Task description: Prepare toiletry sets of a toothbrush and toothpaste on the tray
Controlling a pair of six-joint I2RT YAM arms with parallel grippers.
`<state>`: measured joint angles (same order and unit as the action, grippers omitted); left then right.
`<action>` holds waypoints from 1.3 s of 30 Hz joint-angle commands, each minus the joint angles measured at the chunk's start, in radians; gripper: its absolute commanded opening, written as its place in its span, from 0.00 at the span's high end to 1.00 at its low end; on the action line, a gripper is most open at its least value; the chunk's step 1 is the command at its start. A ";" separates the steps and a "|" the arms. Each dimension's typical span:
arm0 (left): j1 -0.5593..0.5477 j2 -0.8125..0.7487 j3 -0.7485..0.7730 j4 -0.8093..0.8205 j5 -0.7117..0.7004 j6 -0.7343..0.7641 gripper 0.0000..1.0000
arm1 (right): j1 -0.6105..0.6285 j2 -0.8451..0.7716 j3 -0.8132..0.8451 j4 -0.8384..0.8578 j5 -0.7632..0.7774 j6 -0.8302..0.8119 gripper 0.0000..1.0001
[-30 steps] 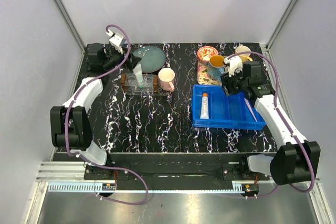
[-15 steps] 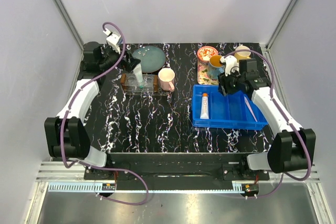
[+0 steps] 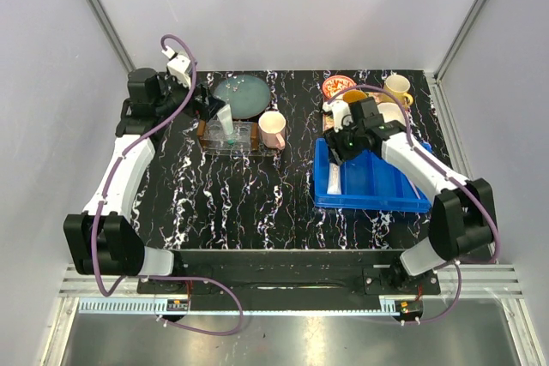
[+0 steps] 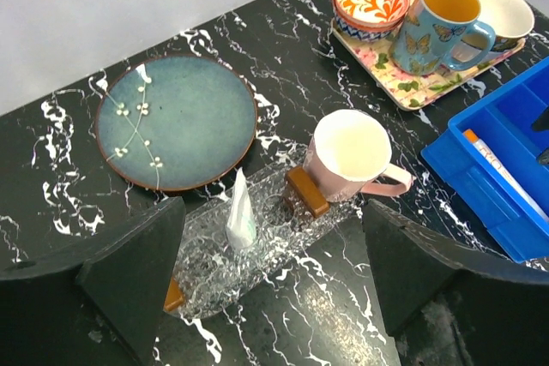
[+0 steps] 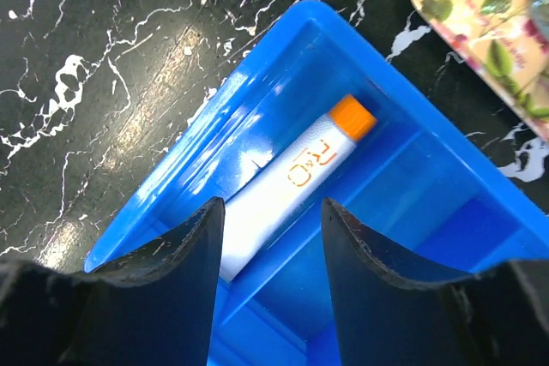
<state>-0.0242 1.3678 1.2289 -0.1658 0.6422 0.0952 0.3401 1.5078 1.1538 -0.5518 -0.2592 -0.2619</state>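
The clear tray with brown ends lies in the left wrist view, and a white teal-marked toothpaste stands upright in it. My left gripper hangs open high above the tray with nothing between its fingers; from above, the left gripper is at the back left. A white toothpaste with an orange cap lies in the blue bin. My right gripper hovers open over this tube's lower end; from above, the right gripper is over the bin's left compartment. I cannot make out the toothbrush.
A pink mug stands against the tray's right end, and a blue-green plate lies behind it. The patterned square tray with cups and a bowl sits at the back right. The blue bin lies in front of it.
My right arm has swung left across the blue bin and now hangs over the orange-capped tube. My left arm has risen a little above the clear tray.
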 commanded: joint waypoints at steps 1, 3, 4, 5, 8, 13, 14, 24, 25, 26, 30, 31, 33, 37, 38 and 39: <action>0.006 -0.045 0.001 -0.014 -0.049 -0.003 0.12 | 0.028 0.057 0.049 -0.002 0.083 0.058 0.45; 0.006 -0.052 -0.005 -0.015 -0.049 0.001 0.12 | 0.034 0.086 0.055 -0.002 0.104 0.073 0.45; 0.006 -0.053 -0.011 -0.018 -0.052 0.008 0.12 | 0.037 0.094 0.060 0.001 0.113 0.078 0.45; 0.006 -0.056 -0.012 -0.021 -0.053 0.006 0.12 | 0.045 0.110 0.061 0.003 0.118 0.087 0.45; 0.006 -0.058 -0.019 -0.024 -0.052 0.009 0.12 | 0.056 0.146 0.069 0.003 0.149 0.111 0.45; 0.006 -0.058 -0.022 -0.024 -0.046 -0.002 0.11 | 0.068 0.190 0.087 -0.007 0.181 0.138 0.44; 0.006 -0.056 -0.022 -0.023 -0.045 -0.003 0.12 | 0.069 0.206 0.092 -0.013 0.187 0.142 0.44; 0.006 -0.053 -0.032 -0.018 -0.027 -0.025 0.12 | 0.106 0.236 0.101 -0.030 0.267 0.153 0.45; 0.006 -0.053 -0.034 -0.020 -0.026 -0.026 0.12 | 0.114 0.236 0.100 -0.027 0.291 0.161 0.44; 0.006 -0.053 -0.034 -0.018 -0.024 -0.029 0.12 | 0.119 0.241 0.098 -0.025 0.305 0.165 0.44; 0.006 -0.050 -0.032 -0.018 -0.019 -0.038 0.11 | 0.142 0.258 0.080 -0.008 0.385 0.193 0.45; 0.006 -0.050 -0.032 -0.020 -0.021 -0.038 0.11 | 0.143 0.265 0.077 0.001 0.393 0.213 0.45; 0.006 -0.050 -0.034 -0.018 -0.021 -0.043 0.12 | 0.145 0.272 0.063 0.013 0.413 0.236 0.45; 0.006 -0.052 -0.037 -0.015 -0.021 -0.046 0.12 | 0.151 0.287 0.049 0.036 0.439 0.288 0.46; 0.006 -0.053 -0.039 -0.014 -0.021 -0.046 0.12 | 0.155 0.292 0.047 0.041 0.451 0.293 0.46; 0.006 -0.052 -0.040 -0.012 -0.019 -0.048 0.11 | 0.163 0.295 0.047 0.046 0.456 0.296 0.46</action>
<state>-0.0242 1.3434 1.1999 -0.2161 0.6067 0.0658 0.4858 1.7859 1.2110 -0.5385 0.1177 -0.0269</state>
